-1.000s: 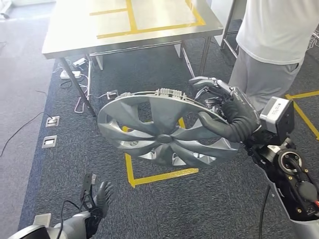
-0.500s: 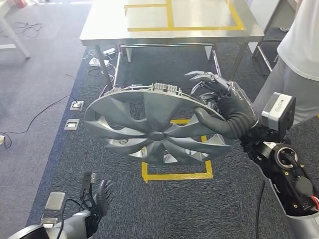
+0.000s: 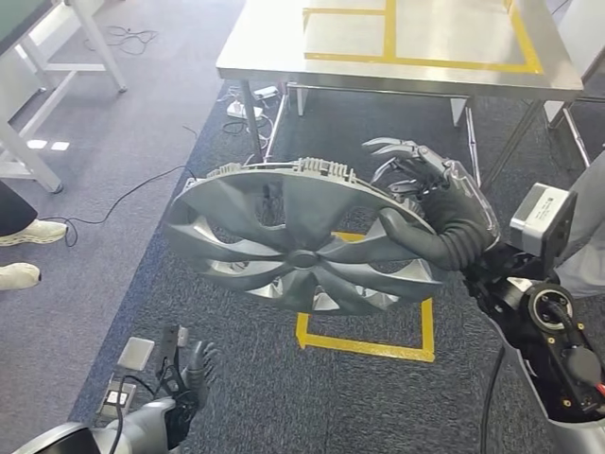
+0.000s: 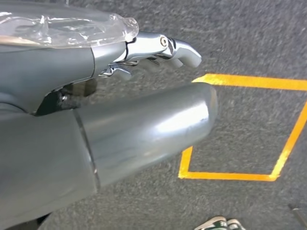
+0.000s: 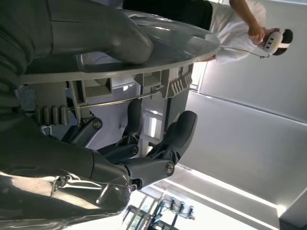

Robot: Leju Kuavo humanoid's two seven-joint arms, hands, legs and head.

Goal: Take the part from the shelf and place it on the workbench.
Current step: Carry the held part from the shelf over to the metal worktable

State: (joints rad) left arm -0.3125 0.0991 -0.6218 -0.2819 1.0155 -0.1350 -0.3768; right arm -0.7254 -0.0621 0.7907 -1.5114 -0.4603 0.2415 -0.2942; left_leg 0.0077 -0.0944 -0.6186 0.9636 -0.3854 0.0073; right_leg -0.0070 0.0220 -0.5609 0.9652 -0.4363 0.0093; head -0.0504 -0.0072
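A large silver wheel cover [image 3: 303,246] with curved spokes hangs roughly level over the carpet in the head view. My right hand [image 3: 435,213] grips its right rim, thumb lying across the top face and fingers underneath. The right wrist view shows the same hold on the wheel cover [image 5: 152,52], with my right hand [image 5: 108,143] curled under the ribbed rim. The steel workbench [image 3: 271,47] with yellow tape lines stands ahead, beyond the cover. My left hand [image 3: 189,378] hangs low at the lower left, holding nothing; the left wrist view shows my left hand [image 4: 145,72] over the carpet.
A yellow taped square [image 3: 364,336] marks the carpet under the cover. Cables and a power strip [image 3: 242,109] lie beneath the workbench's left end. A person's trouser leg [image 3: 589,227] is at the right edge, and shoes [image 3: 22,255] at the left edge. Another table's legs [image 3: 43,85] stand far left.
The whole view has swung: the workbench and taped square slid to the right and the person shifted toward the right edge. My right hand keeps its hold on the wheel cover; my left hand still hangs low.
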